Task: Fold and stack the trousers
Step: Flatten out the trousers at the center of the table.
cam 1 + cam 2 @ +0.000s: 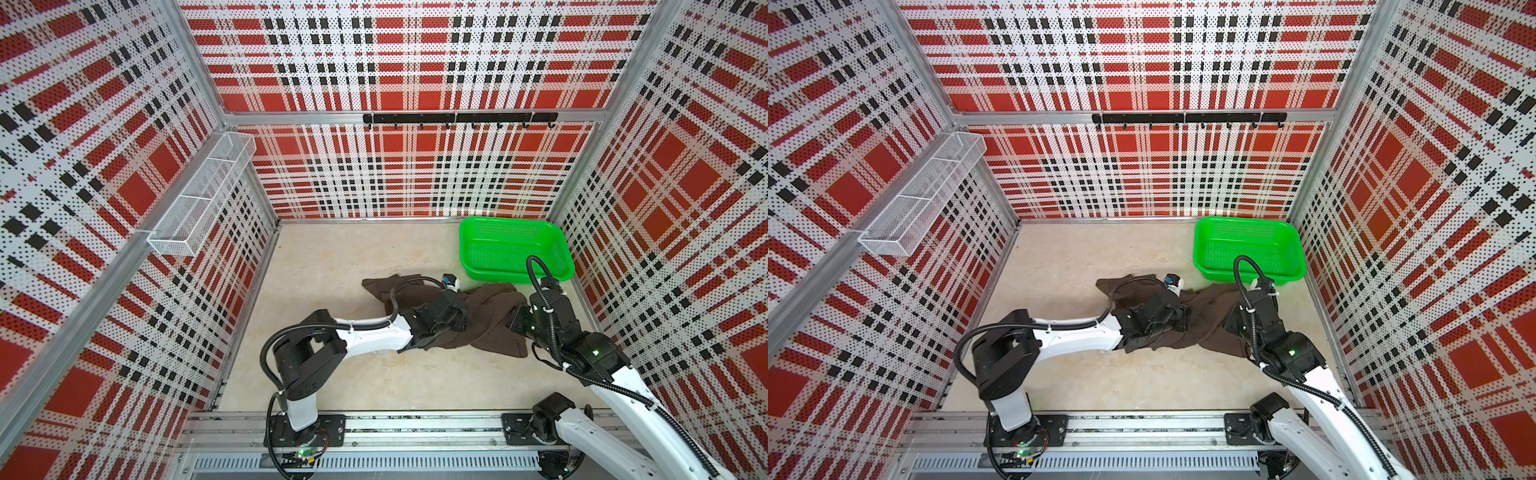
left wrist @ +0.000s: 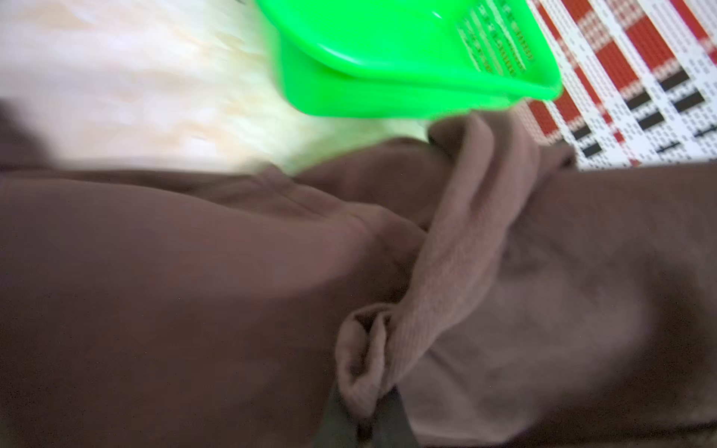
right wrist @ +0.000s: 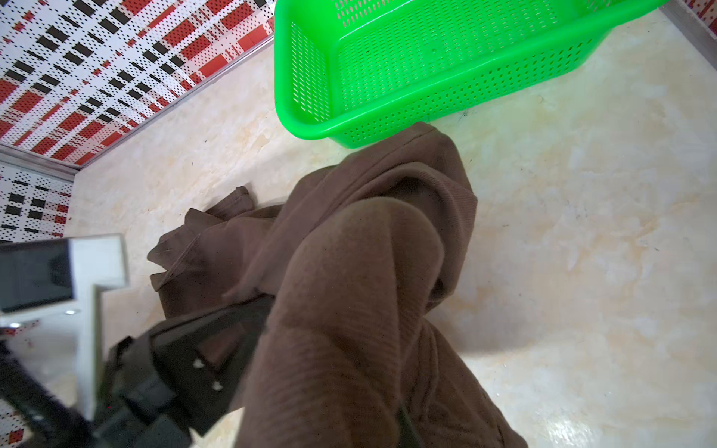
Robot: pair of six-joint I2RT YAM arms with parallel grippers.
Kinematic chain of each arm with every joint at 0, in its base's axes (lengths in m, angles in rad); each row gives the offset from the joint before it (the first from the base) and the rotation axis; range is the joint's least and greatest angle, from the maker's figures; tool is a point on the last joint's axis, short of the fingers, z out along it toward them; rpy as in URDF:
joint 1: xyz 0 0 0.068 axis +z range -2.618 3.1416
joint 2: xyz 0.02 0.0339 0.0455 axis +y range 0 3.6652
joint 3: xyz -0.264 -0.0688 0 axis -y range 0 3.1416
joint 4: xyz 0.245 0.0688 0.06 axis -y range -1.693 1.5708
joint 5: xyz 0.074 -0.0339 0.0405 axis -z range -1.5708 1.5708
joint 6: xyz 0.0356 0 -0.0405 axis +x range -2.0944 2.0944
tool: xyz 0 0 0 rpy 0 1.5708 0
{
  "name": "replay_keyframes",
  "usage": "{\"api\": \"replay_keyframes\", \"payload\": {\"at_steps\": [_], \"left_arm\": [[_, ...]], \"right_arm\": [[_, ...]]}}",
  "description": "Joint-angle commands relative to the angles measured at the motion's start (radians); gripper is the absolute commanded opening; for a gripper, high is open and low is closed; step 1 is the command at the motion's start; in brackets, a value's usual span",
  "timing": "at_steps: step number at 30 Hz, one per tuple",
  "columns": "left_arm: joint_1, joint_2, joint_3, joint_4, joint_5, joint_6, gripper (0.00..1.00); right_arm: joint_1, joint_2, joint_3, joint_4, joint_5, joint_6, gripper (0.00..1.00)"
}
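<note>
Plaid perforated walls boxed in the pale marbled tabletop (image 1: 332,266). My left end effector (image 2: 364,422) was clamped narrow on a rolled fold of the trousers (image 1: 486,307), with the cloth pinched between its fingers in the blurred wrist view. My right end effector (image 1: 515,322) was closed too, buried in a raised hump of the same brown cloth, which draped over it. The trousers lay crumpled on the right side of the tabletop between both arms. One end sat just beside the green basket (image 1: 511,249) in the far right corner.
</note>
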Motion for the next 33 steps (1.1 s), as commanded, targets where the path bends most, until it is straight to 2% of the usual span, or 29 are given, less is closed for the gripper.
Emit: {"api": "replay_keyframes", "payload": {"at_steps": [1, 4, 8, 12, 15, 19, 22, 30, 31, 32, 33], "left_arm": [[0.119, -0.259, -0.104, -0.035, -0.098, 0.009, 0.0], [0.267, -0.49, -0.183, -0.143, -0.143, 0.017, 0.0], [0.523, -0.73, -0.178, -0.349, -0.164, 0.075, 0.0], [0.793, -0.813, -0.122, -0.466, -0.077, 0.144, 0.0], [0.912, -0.785, -0.101, -0.474, 0.039, 0.175, 0.0], [0.915, -0.716, -0.104, -0.417, 0.115, 0.175, 0.0], [0.889, -0.657, -0.085, -0.37, 0.124, 0.17, 0.0], [0.794, -0.414, 0.106, -0.307, 0.123, 0.195, 0.0], [0.783, -0.366, 0.141, -0.306, 0.132, 0.197, 0.03], [0.774, -0.327, 0.172, -0.306, 0.14, 0.199, 0.15], [0.764, -0.282, 0.203, -0.306, 0.149, 0.201, 0.35]], "right_arm": [[-0.011, -0.02, 0.056, -0.008, 0.061, -0.02, 0.0], [-0.015, -0.013, 0.07, -0.019, 0.081, -0.032, 0.0], [-0.027, 0.015, 0.088, -0.035, 0.108, -0.036, 0.0], [-0.038, 0.045, 0.122, -0.049, 0.125, -0.041, 0.0], [-0.044, 0.081, 0.152, -0.057, 0.14, -0.058, 0.0], [-0.049, 0.11, 0.178, -0.063, 0.135, -0.066, 0.0], [-0.051, 0.112, 0.188, -0.074, 0.135, -0.068, 0.0], [-0.056, 0.117, 0.186, -0.083, 0.12, -0.071, 0.0], [-0.055, 0.121, 0.185, -0.079, 0.109, -0.071, 0.0], [-0.056, 0.126, 0.187, -0.075, 0.098, -0.071, 0.0], [-0.055, 0.135, 0.19, -0.072, 0.085, -0.071, 0.0]]}}
